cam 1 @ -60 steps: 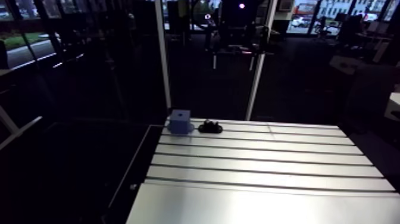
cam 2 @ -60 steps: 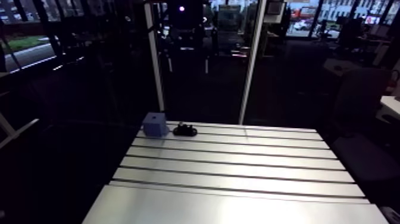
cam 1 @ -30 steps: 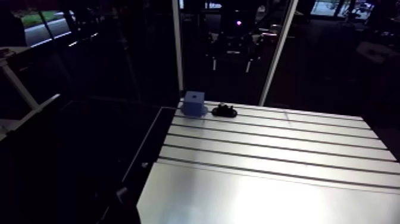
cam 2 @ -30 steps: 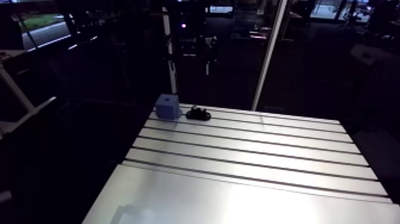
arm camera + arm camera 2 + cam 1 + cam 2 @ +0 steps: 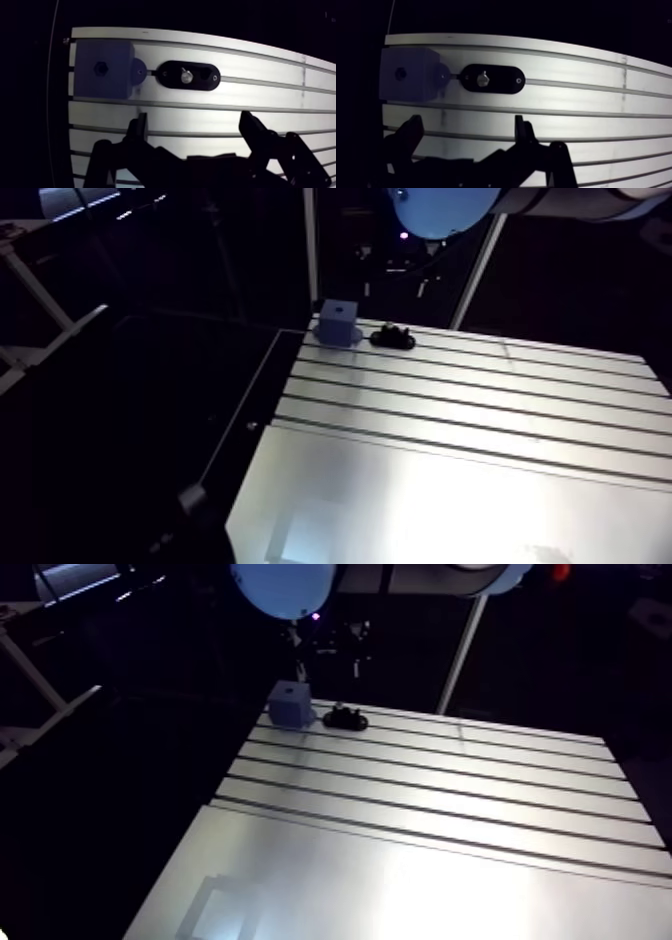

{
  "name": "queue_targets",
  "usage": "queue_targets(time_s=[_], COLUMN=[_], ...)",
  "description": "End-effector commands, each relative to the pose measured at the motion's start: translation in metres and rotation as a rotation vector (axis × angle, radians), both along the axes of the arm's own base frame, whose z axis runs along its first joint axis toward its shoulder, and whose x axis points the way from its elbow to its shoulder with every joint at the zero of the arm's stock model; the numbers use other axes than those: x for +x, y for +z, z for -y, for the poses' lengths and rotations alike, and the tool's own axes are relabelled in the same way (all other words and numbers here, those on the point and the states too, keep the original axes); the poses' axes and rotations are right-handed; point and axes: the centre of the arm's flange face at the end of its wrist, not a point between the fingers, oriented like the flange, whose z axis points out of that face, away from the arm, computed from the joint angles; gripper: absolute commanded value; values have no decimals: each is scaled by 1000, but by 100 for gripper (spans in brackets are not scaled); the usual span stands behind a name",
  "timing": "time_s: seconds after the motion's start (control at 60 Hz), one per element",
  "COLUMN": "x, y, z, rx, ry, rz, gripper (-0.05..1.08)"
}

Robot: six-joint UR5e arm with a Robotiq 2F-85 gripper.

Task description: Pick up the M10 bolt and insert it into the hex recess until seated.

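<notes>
A blue block [image 5: 102,68] with a small hex recess [image 5: 100,68] in its top face stands at the table's far left corner. Right beside it lies a black oval holder [image 5: 189,75], and a silvery bolt [image 5: 186,76] stands upright in its middle. In the wrist view my gripper [image 5: 195,124] hovers above the table on the near side of both, open, with nothing between its dark fingers [image 5: 141,125]. The arm view shows the block [image 5: 339,319] and holder [image 5: 392,339] small at the back of the table.
The slotted aluminium table [image 5: 480,418] stretches toward the camera with long grooves. Its left edge [image 5: 262,403] drops into darkness just beside the block. A light-blue joint cap [image 5: 440,208] of the arm hangs over the far edge.
The arm camera has tilted down and moved in, so the whole picture shifted and the blue joint cap now shows at the top. Block and holder keep their places on the table.
</notes>
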Motion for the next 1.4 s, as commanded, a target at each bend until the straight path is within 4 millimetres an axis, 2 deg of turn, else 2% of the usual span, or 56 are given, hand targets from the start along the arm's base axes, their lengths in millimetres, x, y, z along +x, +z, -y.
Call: queue_targets(time_s=[0.017, 0.267, 0.35, 0.483, 0.65, 0.8, 0.883, 1.133, 1.4], x=[-9, -10, -13, -15, -20, -22, -27, -32, -33], y=[-16, -15, -29, -31, -45, -57, -64, -62, -64], z=[-3, -3, -3, -2, -6, -7, -10, -12, -10], rx=[4, -4, -5, -4, -1, -1, -9, -35, -45], ry=[2, -3, -6, -7, -19, -29, -65, -139, -178], rz=[-18, -36, -20, -19, 0, 18, 20, 5, 2], gripper=[1, 1, 1, 5, 6, 13, 21, 39, 43])
